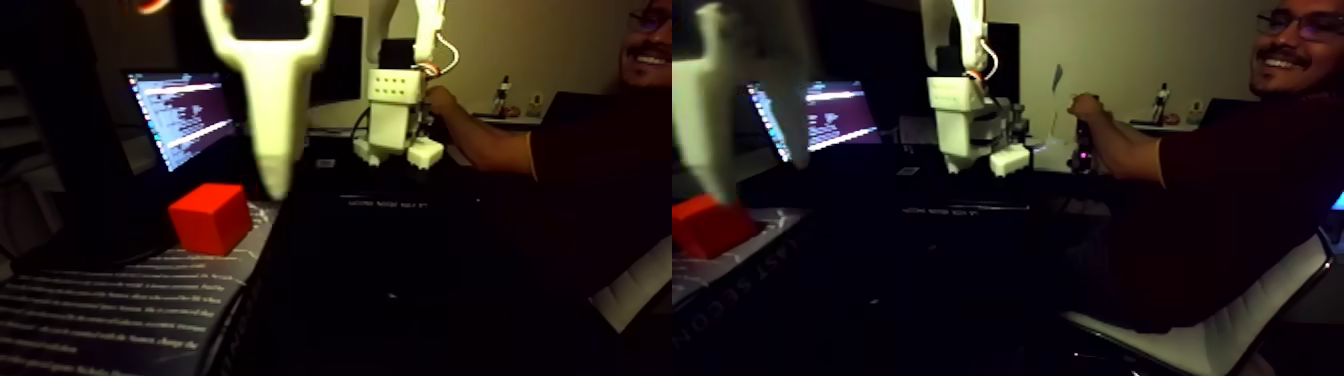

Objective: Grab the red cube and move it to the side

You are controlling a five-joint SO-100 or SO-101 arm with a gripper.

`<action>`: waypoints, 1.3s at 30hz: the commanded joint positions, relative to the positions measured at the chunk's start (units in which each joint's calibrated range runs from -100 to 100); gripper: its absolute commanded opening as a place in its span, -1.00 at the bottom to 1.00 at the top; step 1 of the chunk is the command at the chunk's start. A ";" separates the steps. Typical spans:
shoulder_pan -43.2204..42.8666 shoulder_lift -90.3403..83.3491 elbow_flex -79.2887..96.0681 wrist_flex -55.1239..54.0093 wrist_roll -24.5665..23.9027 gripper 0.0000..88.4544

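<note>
The room is dim, with a pale wall behind and a dark table [400, 260] across the middle of the frame. At lower left lies a dark printed book with lines of white text [110, 310]. A lit laptop screen [185, 118] glows at upper left. A white robot arm base [395, 115] stands at centre, and a person in a dark shirt [600, 150] sits at right, a hand [440, 100] by the base. No containers are visible. The small bright red cube [210, 218] rests on the book at left. The white plastic tool [272, 175] hangs from the top edge, its tip just right of and above the cube, apparently not touching; one blurred finger shows, so whether it is apart or together cannot be told.
</note>
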 commanded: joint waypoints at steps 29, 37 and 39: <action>-33.47 -72.65 69.88 -26.06 -19.88 -0.98; -29.64 -86.76 75.59 -23.19 -23.71 -0.98; -28.97 -89.12 76.50 -21.76 -23.66 -0.98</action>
